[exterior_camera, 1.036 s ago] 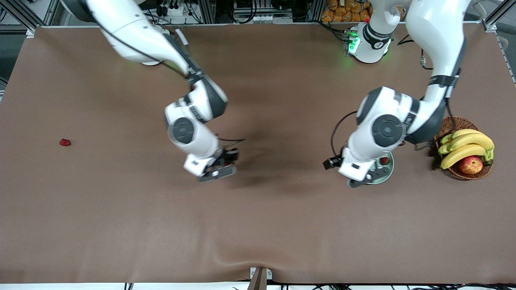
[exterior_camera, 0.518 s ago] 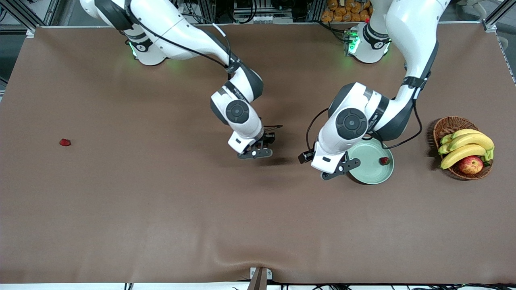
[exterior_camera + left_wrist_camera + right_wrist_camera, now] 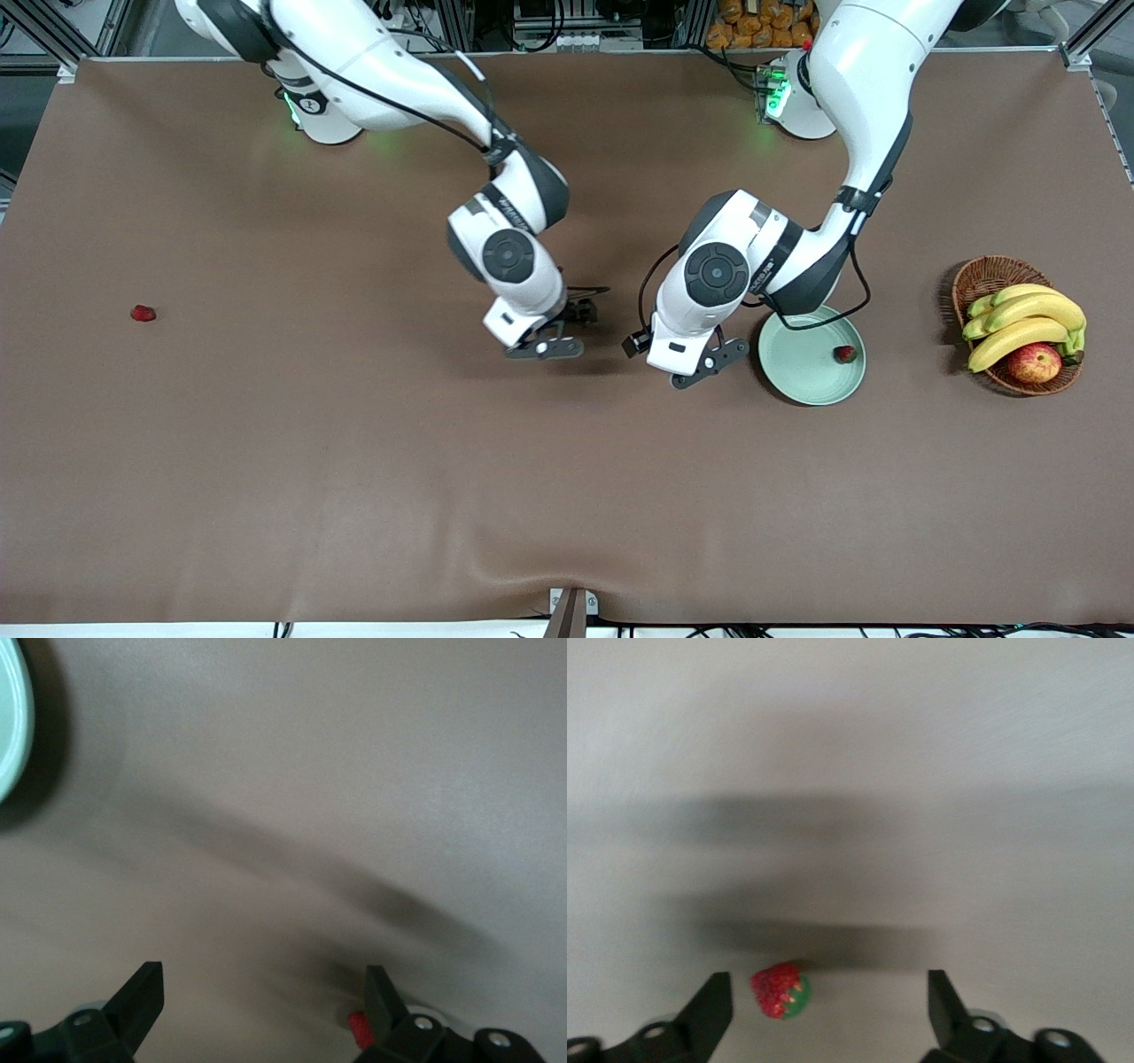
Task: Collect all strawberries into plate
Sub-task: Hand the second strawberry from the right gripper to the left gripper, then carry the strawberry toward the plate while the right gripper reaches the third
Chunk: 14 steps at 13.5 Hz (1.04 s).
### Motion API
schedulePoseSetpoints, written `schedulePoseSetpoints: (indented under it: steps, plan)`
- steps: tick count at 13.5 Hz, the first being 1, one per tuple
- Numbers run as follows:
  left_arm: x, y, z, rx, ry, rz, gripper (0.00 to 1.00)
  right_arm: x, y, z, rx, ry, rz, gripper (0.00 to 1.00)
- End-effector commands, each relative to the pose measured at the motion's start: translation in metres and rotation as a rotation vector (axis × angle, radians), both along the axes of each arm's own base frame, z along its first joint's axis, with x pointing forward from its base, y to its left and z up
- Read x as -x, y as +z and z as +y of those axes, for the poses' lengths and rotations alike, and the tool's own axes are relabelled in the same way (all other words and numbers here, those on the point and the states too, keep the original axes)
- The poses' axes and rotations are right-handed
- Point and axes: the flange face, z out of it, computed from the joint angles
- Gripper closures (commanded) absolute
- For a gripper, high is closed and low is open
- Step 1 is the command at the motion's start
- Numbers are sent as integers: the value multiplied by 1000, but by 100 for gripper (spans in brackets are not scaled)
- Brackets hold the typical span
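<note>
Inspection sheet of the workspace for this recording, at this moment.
Surface: brown table cover, wrinkled at near edge.
Job's things: plate holds first strawberry; second strawberry lies toward the right arm's end; third strawberry sits ungripped on the table below the right end effector's fingers.
Clutter: basket of bananas and apple beside the plate.
End effectors: both open; right end effector over mid-table, left end effector over the table beside the plate.
Cables: black cable loops from left arm above plate rim.
Surroundings: metal frame at table corners.
</note>
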Motion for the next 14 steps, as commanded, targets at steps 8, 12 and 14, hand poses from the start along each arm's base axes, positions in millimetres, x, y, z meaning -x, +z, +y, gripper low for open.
schedulePoseSetpoints:
  steps: [8,12,14]
  plan:
    - [61,-63,-118,52,247,-45,0,-53,77,-281,161,3,-17,0]
    - [79,-98,-130,-4,281,-45,0,-49,69,-387,168,3,25,0]
    - [84,-103,-133,-9,270,-45,2,-50,65,-452,153,31,49,0]
